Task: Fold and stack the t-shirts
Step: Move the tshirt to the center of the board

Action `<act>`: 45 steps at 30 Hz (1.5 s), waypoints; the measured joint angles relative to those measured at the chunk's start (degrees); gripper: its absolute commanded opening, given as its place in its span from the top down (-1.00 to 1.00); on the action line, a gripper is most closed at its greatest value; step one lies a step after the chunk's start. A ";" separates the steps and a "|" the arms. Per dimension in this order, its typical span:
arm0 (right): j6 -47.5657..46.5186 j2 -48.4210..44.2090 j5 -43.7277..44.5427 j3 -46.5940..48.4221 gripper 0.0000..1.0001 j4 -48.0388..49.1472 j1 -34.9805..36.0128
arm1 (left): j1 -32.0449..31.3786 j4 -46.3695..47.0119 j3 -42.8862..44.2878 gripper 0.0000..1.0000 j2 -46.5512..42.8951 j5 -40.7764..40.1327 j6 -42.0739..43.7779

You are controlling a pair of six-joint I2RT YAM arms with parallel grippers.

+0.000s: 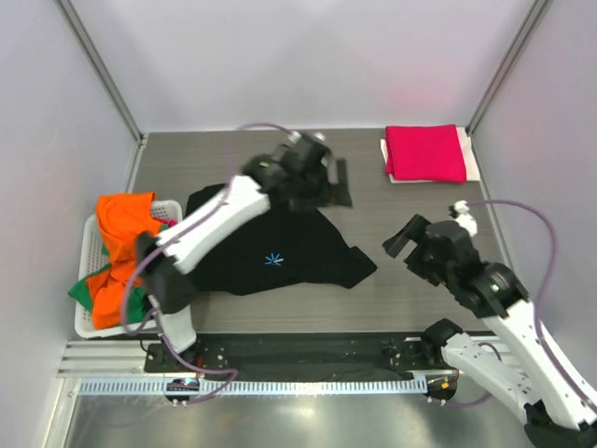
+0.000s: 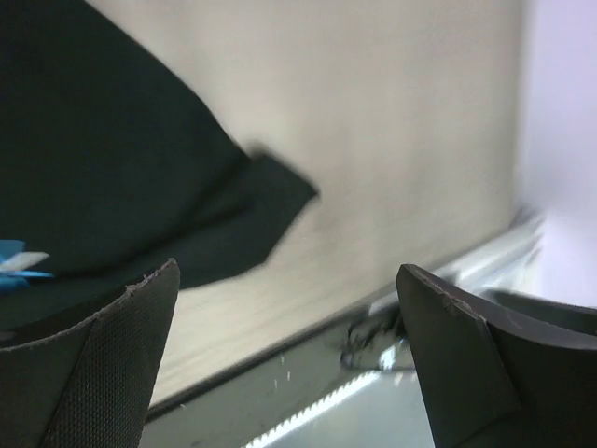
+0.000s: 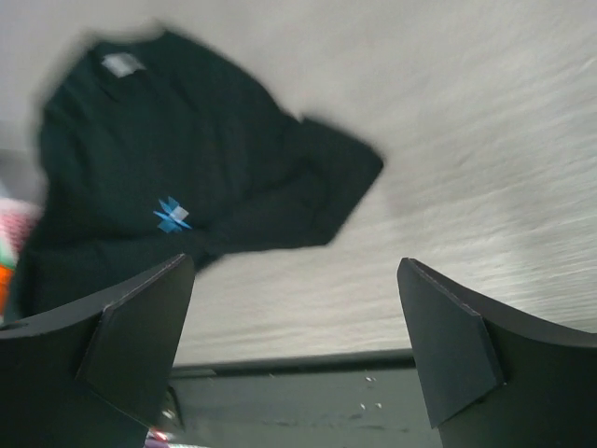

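Observation:
A black t-shirt (image 1: 270,252) with a small blue logo (image 1: 273,259) lies spread and rumpled in the middle of the table. It also shows in the left wrist view (image 2: 103,159) and the right wrist view (image 3: 187,159). A crimson-pink t-shirt (image 1: 426,152) lies folded at the back right. My left gripper (image 1: 334,187) is open and empty, raised over the black shirt's far right part; its midpoint shows in the left wrist view (image 2: 289,308). My right gripper (image 1: 399,238) is open and empty just right of the shirt's near sleeve (image 3: 340,177); its midpoint shows in the right wrist view (image 3: 294,308).
A white mesh basket (image 1: 89,280) at the left edge holds orange (image 1: 121,229) and green (image 1: 86,291) shirts that spill over its rim. The folded crimson-pink shirt rests on a folded white shirt (image 1: 471,159). A metal rail (image 1: 280,383) runs along the near edge. Pale walls enclose the table.

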 measured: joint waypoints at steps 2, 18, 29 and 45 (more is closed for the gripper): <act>0.04 3.85 -3.26 -4.04 -0.88 3.10 0.00 | 3.69 -0.33 -1.64 -0.99 -7.76 -3.67 0.17; -9.86 39.41 -12.00 -10.54 -0.52 25.46 -4.33 | 9.79 -8.68 -28.48 -0.99 -40.92 -13.60 1.27; -12.02 45.13 -14.86 -12.79 0.70 35.89 -4.76 | 9.97 -10.12 -32.68 -0.99 -48.22 -15.87 0.96; -18.51 33.81 -27.98 18.71 0.98 19.67 -46.10 | 10.03 -18.62 -19.37 -0.95 -44.61 -20.63 1.46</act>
